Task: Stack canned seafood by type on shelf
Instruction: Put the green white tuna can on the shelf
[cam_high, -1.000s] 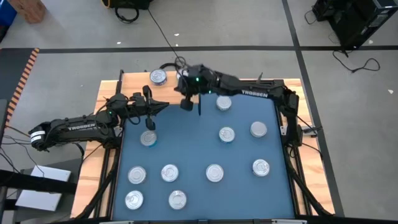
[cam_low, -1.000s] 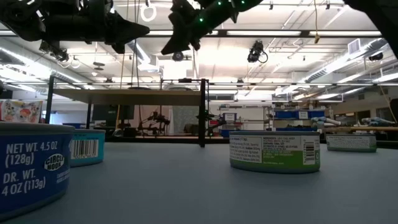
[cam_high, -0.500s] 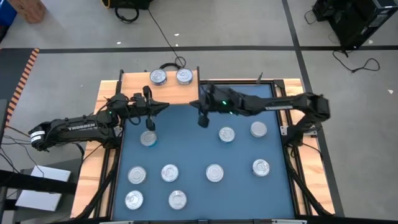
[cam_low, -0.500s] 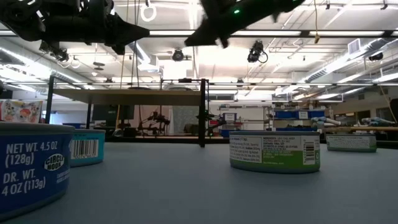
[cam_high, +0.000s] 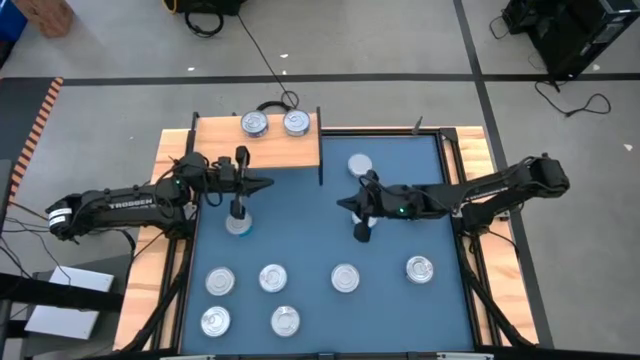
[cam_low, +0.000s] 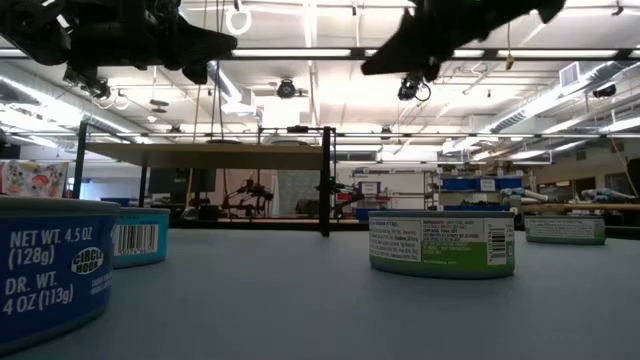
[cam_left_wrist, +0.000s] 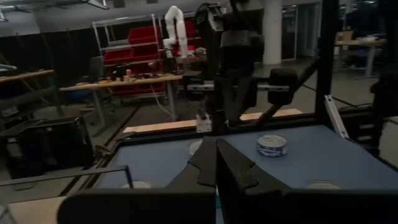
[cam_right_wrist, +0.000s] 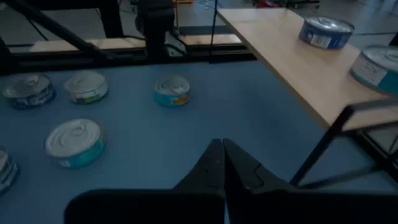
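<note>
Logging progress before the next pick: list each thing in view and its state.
Shelf: holds two cans side by side, unstacked.
Cans on the blue table: upright, lids up, scattered singly.
Left gripper: shut, empty, above the table.
Right gripper: shut, empty, over mid-table.

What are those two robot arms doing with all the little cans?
They are sorting cans of fish onto the wooden shelf. Two cans sit on it side by side. The other cans are spread over the blue table. Neither arm holds a can. The right gripper hangs shut above the middle of the table, and the left gripper, also shut, hangs over a can near the shelf.
</note>
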